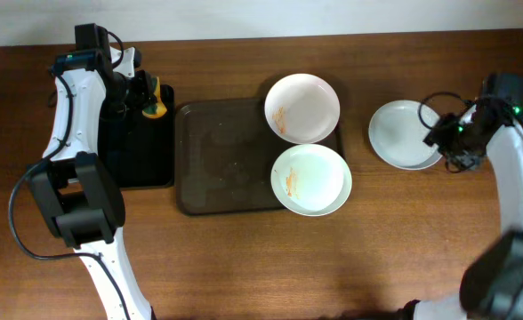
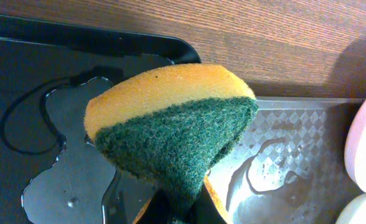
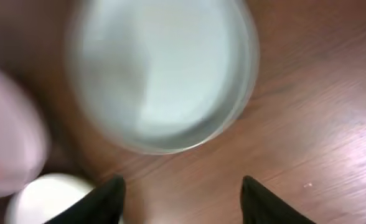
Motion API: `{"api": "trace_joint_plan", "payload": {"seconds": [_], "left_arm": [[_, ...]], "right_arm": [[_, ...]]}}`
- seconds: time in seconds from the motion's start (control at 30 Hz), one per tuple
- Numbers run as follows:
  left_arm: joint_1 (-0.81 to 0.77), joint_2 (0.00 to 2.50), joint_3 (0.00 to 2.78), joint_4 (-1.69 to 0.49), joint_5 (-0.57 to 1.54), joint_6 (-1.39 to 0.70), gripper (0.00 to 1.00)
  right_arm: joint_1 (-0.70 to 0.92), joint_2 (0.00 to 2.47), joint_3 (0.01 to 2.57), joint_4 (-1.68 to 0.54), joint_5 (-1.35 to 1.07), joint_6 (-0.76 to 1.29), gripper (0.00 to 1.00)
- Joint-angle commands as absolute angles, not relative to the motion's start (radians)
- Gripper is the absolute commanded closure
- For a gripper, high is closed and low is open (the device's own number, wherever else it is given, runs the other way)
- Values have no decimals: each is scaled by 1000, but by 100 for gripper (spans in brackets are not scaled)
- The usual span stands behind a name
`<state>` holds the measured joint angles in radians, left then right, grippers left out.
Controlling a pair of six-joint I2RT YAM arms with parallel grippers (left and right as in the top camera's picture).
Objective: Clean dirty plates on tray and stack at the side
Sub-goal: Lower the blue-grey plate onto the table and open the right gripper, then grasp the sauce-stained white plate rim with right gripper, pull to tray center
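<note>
Two white plates lie on the right side of the dark brown tray (image 1: 217,160): a far plate (image 1: 302,108) and a near plate (image 1: 311,180), each with orange smears. A third plate (image 1: 402,133) rests on the bare table right of the tray, blurred in the right wrist view (image 3: 161,74). My right gripper (image 1: 441,135) (image 3: 183,186) hangs at that plate's right edge, open, with nothing between its fingers. My left gripper (image 1: 146,96) (image 2: 180,214) is over the black bin, shut on a yellow-and-green sponge (image 2: 170,124).
The black bin (image 1: 137,142) stands left of the tray, and water lies in it (image 2: 52,155). Puddles shine on the tray's surface (image 2: 295,155). Bare wooden table lies in front of the tray and to the far right.
</note>
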<state>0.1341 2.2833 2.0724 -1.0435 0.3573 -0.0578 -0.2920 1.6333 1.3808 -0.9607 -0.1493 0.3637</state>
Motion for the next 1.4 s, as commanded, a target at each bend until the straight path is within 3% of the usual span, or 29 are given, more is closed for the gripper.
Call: {"api": "trace_joint_plan", "payload": {"seconds": [0.0,0.4,0.47,0.57,1.03,1.23,1.37], "left_arm": [[131,2246,2079,-1041,350,-67,99],[104,2246,2079,-1041,332,-67,99],[105,2246,2079,-1041,332,-67,99],[105,2246,2079,-1041,332,-67,99],[105,2246,2079,-1041,331,-67,99],[105,2246,2079,-1041,331,-67,99],[105,2246,2079,-1041,331,-67,99]], "right_arm": [[-177,1570,1404,-1023,-192,348,32],[83,1753,1394,-1079,-191,382,33],[100,1791,1394,-1087,-191,383,38],[124,1859,1394,-1101,-186,383,53],[151,1938,1351,-1123,-141,382,67],[182,1938,1311,-1091,-142,402,91],[197,1938,1311,-1085,-143,401,96]]}}
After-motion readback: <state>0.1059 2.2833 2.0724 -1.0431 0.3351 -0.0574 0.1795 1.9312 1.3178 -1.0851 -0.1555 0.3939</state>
